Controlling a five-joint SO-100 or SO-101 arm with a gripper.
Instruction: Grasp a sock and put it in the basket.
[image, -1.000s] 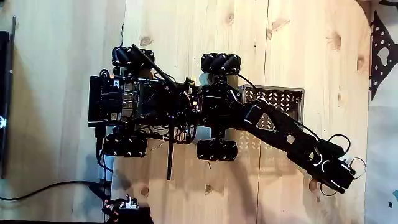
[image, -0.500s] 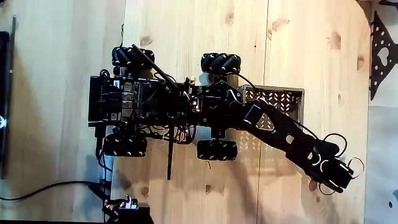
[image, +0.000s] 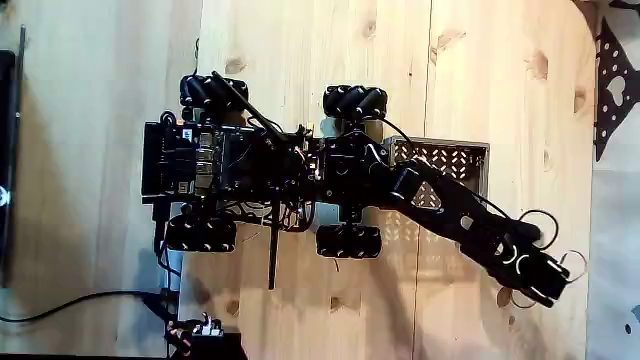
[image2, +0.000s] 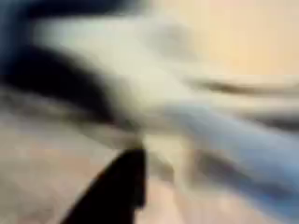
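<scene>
In the fixed view the arm reaches from the wheeled base across the grey lattice basket (image: 452, 157) to the lower right. Its gripper (image: 548, 288) hangs over the wooden table near the right edge, past the basket's lower right corner. I cannot make out the jaws there. The wrist view is heavily blurred: a pale white-grey shape (image2: 177, 89), which may be the sock, stretches across it very close to the camera. One dark finger (image2: 117, 191) rises from the bottom edge. In the fixed view the sock is hidden.
The black wheeled base (image: 250, 165) stands left of the basket on the wooden table (image: 300, 50). A black plate with heart-shaped holes (image: 612, 90) lies off the table's upper right. Cables (image: 80, 300) trail at the lower left.
The arm's end shifted slightly left and then back right and lower near the table's right edge. The base and basket stayed put.
</scene>
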